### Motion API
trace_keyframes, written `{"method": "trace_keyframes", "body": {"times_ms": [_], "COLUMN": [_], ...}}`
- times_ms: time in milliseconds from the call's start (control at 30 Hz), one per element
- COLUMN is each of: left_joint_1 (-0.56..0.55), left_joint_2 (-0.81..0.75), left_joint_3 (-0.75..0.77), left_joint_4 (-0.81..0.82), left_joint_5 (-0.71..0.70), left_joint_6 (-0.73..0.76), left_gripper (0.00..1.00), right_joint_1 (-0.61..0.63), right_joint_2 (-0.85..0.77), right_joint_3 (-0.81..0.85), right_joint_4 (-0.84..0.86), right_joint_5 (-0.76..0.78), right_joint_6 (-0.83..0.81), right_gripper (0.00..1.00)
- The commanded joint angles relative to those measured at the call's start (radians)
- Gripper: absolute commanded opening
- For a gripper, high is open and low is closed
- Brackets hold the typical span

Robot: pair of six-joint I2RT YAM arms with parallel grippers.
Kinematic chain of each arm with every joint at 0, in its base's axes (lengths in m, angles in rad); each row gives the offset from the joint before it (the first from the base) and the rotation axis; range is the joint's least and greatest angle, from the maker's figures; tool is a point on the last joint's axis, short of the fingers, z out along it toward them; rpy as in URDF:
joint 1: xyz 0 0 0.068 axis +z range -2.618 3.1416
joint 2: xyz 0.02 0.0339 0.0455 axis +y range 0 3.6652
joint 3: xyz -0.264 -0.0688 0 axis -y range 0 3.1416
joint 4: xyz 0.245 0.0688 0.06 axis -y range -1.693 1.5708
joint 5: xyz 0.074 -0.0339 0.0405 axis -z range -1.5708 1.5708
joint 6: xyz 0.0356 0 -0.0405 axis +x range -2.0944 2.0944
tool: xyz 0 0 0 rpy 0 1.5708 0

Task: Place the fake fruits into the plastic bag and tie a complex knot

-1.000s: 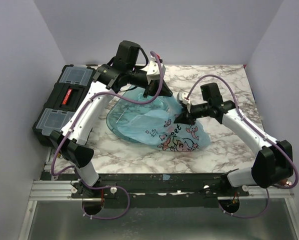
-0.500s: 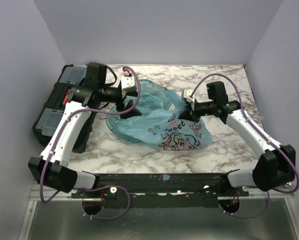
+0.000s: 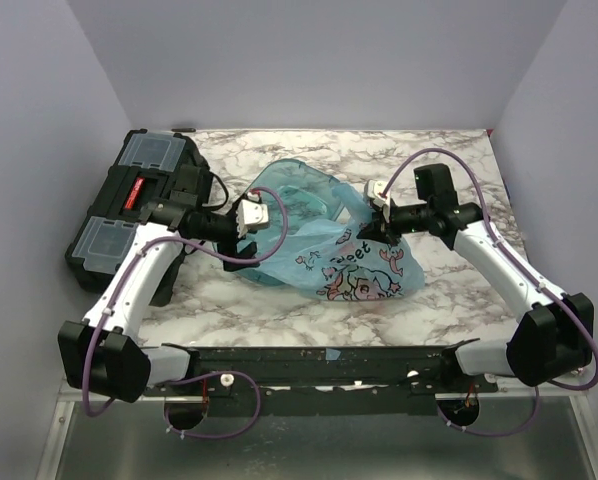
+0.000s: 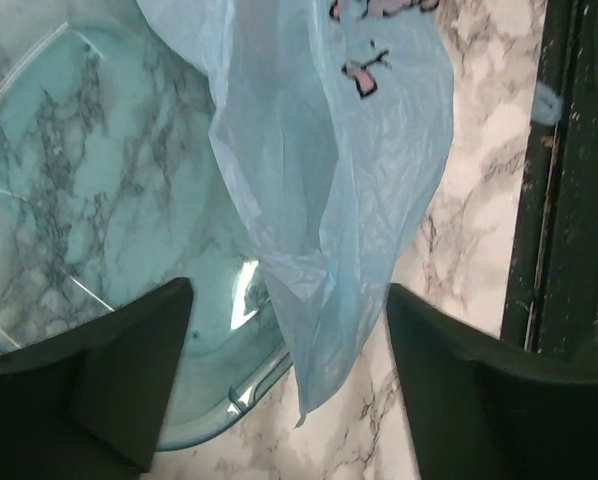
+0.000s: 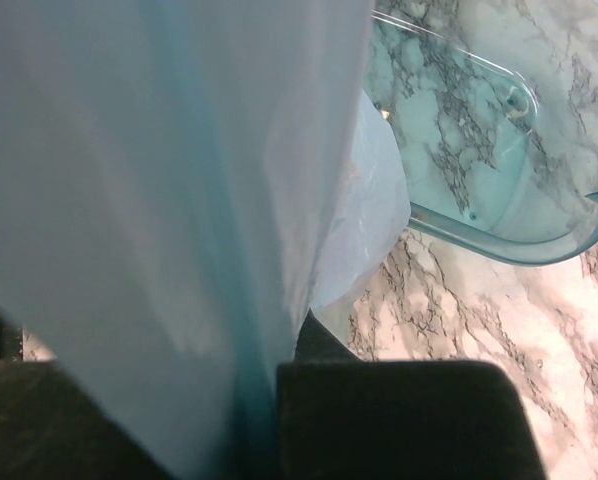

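The light-blue plastic bag [image 3: 351, 262] with its pink cartoon print lies on the marble table, partly over a clear teal tray [image 3: 289, 190]. My right gripper [image 3: 372, 226] is shut on the bag's upper film, which fills the right wrist view as the plastic bag [image 5: 149, 200]. My left gripper [image 3: 245, 243] stands open at the tray's left side. In its wrist view a loose flap of the plastic bag [image 4: 329, 230] hangs between the spread fingers [image 4: 119, 380] without touching them. The fake fruits are hidden, and no knot is in view.
A black toolbox [image 3: 129, 205] with clear lid compartments sits at the table's left edge, close behind the left arm. The teal tray [image 4: 79, 200] lies under the left gripper. The dark front rail [image 4: 569, 200] runs along the near table edge.
The left gripper has opened, let go of the bag and drawn back down and to the left, from above the tray to its left side. The right gripper keeps its hold.
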Motion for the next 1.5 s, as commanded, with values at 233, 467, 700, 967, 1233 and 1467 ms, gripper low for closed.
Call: {"method": "trace_keyframes", "body": {"times_ms": [233, 467, 700, 967, 1233, 1467], "left_joint_1": [-0.059, -0.165, -0.286, -0.313, -0.31, -0.306], "left_joint_2": [0.041, -0.059, -0.14, -0.11, -0.081, -0.019], "left_joint_3": [0.339, 0.135, -0.252, -0.261, -0.038, 0.171], "left_joint_4": [0.016, 0.026, 0.071, 0.098, 0.07, 0.061], "left_joint_5": [0.16, 0.111, -0.108, -0.149, -0.046, -0.011], "left_joint_6": [-0.253, -0.079, 0.179, 0.135, -0.048, -0.219], "left_gripper": [0.0, 0.0, 0.0, 0.0, 0.0, 0.0], "right_joint_1": [-0.059, -0.154, -0.177, -0.177, -0.179, -0.164], "right_joint_2": [0.02, 0.204, 0.315, 0.25, 0.101, -0.126], "right_joint_3": [-0.036, 0.009, 0.024, 0.025, 0.152, 0.253], "right_joint_4": [-0.01, 0.021, 0.008, -0.037, -0.157, -0.109], "right_joint_5": [0.143, 0.258, 0.265, 0.202, 0.233, 0.075], "right_joint_6": [0.029, 0.15, 0.228, 0.205, 0.232, 0.331], "right_gripper": [0.01, 0.01, 0.01, 0.01, 0.98, 1.0]}}
